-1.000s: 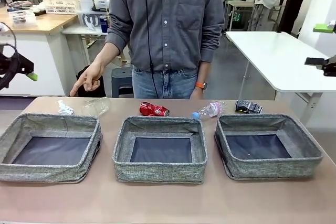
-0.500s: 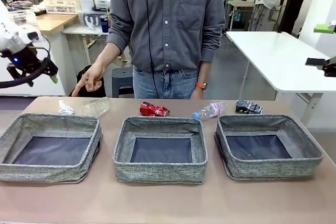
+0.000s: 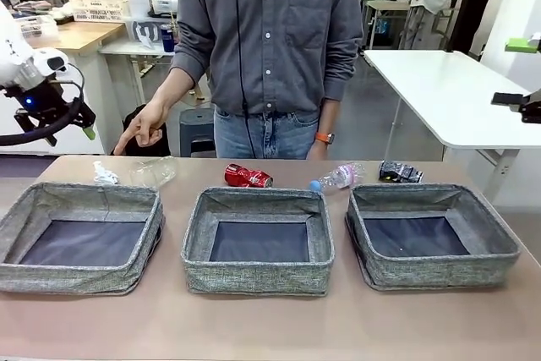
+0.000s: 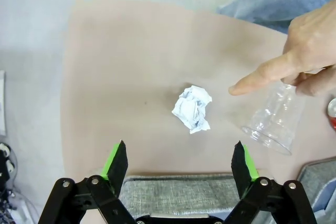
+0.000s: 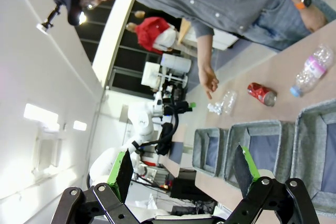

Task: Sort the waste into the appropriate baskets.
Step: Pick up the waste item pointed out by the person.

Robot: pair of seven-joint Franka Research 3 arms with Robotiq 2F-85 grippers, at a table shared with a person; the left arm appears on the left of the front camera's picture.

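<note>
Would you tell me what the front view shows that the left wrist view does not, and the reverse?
Front view: the right basket, the blue-capped bottle and the dark wrapper. Left wrist view: the left arm's jaws wide open, the left basket's far rim between them, and bare table between the paper wad and the person's pointing hand. Both: that wad, that hand, and the clear cup beside the wad.
</note>
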